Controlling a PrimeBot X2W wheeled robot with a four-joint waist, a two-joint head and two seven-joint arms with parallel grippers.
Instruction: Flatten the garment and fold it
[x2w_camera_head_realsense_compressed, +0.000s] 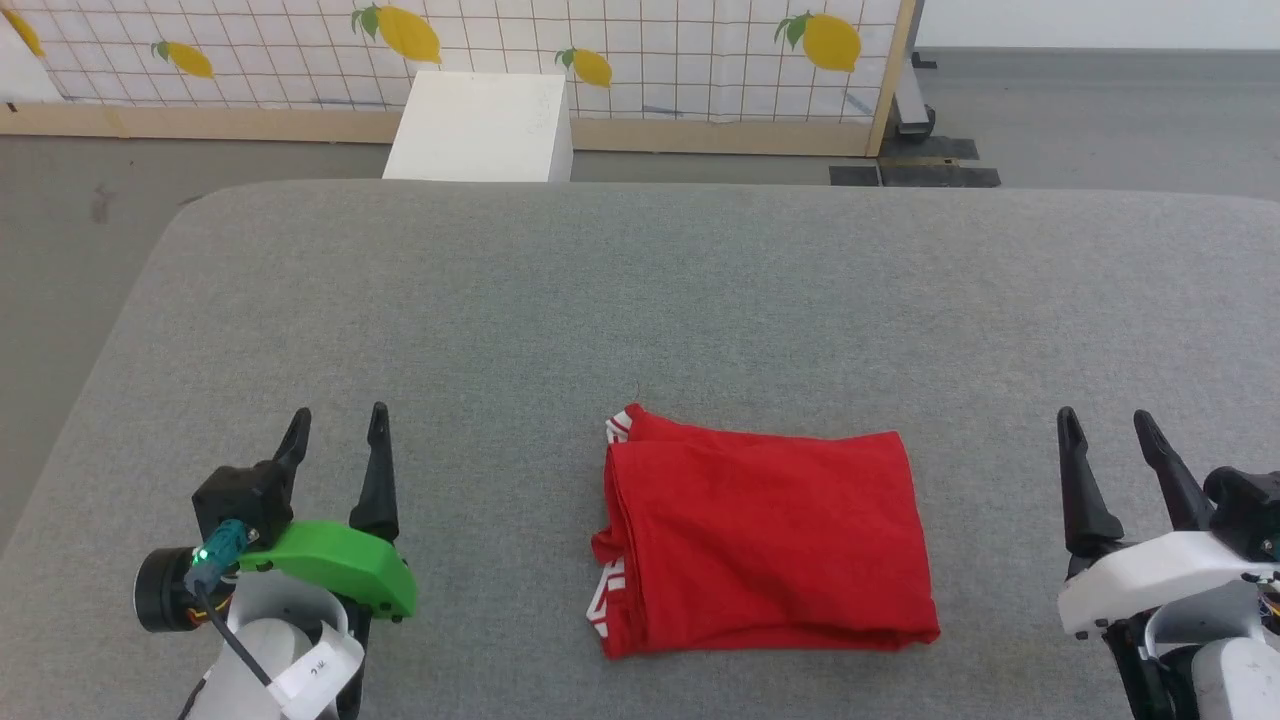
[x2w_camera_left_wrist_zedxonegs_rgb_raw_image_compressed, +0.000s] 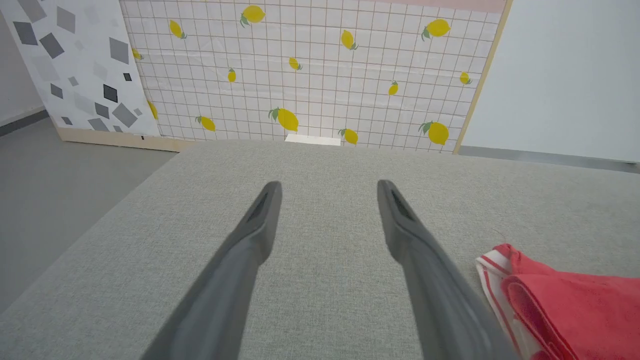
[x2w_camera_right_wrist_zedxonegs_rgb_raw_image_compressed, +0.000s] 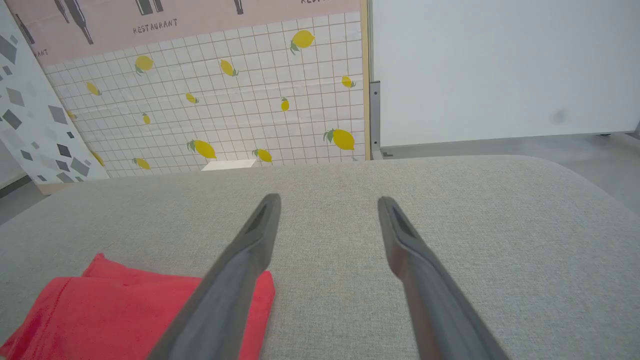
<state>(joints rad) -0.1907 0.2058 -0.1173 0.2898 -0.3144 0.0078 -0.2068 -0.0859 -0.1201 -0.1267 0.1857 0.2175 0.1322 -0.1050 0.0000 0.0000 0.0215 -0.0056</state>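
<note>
The left end effector sits at the lower left of the head view. Its two fingers are spread wide and it holds nothing. The right end effector sits at the lower right, also spread wide and empty. Both are well apart from the cloth, likely so they do not mess it up. Between them, at the lower middle, the garment lies on the grey surface as a neat red block. Striped trim peeks out at its left edge. The folding looks done.
</note>
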